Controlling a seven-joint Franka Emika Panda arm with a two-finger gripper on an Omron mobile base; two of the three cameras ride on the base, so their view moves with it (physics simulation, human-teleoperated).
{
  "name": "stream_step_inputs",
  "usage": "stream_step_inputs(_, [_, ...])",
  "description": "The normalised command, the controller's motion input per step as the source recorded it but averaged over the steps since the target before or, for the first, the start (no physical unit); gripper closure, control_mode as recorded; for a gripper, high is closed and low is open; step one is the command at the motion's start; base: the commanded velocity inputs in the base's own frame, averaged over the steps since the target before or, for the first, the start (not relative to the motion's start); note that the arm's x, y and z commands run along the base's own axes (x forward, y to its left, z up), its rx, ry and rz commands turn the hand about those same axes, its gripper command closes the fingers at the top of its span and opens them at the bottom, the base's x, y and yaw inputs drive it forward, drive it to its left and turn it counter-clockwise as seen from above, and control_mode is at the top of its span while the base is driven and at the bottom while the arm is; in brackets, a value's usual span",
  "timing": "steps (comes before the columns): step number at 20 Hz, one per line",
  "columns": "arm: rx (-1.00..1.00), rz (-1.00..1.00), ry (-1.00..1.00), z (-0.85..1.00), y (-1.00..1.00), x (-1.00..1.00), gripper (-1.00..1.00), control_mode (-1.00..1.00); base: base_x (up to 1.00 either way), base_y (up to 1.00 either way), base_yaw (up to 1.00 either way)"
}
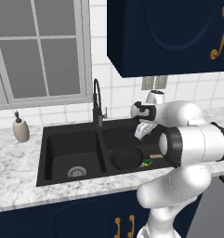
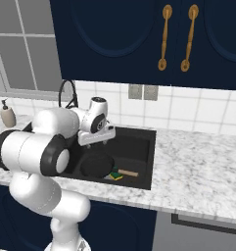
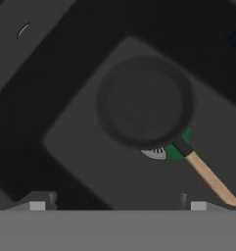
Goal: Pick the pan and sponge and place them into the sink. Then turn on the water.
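The black pan point(image 1: 127, 157) point(image 2: 96, 164) point(image 3: 144, 103) lies flat in the right basin of the black sink point(image 1: 67, 135) point(image 2: 141, 144) point(image 3: 85, 157). Its brown handle point(image 3: 212, 179) points away from the faucet side. The green and yellow sponge point(image 1: 146, 162) point(image 2: 114, 175) point(image 3: 176, 149) sits against the pan's rim, beside the handle's root, partly under it. My gripper point(image 1: 143, 131) point(image 2: 96, 138) point(image 3: 117, 206) hangs above this basin, open, its fingertips far apart with nothing between them. The tall black faucet point(image 1: 97, 100) point(image 2: 68, 93) stands behind the divider; no stream shows.
A beige soap dispenser point(image 1: 20, 128) point(image 2: 8, 115) stands on the marble counter point(image 1: 16, 172) point(image 2: 202, 166) left of the sink. The left basin holds a round silver drain point(image 1: 76, 172). Dark blue cabinets point(image 1: 169, 32) hang overhead.
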Motion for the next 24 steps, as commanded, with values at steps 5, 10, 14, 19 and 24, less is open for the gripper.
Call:
stream_step_inputs(5, [0.0,0.0,0.03,0.0,-0.04,0.01,-1.0,-1.0,0.0,0.0,0.0])
stream_step_inputs(10, [0.07,-0.5,0.0,0.0,0.47,0.0,-1.0,-1.0,0.0,0.0,0.0])
stream_step_inputs(14, [0.17,-0.79,0.02,0.0,0.22,0.0,-1.0,-1.0,0.0,0.0,0.0])
stream_step_inputs(19, [0.09,-0.51,0.04,-0.02,0.15,0.0,-1.0,-1.0,0.0,0.0,0.0])
stream_step_inputs(24, [0.0,-0.01,0.0,-0.01,0.0,0.0,-1.0,-1.0,0.0,0.0,0.0])
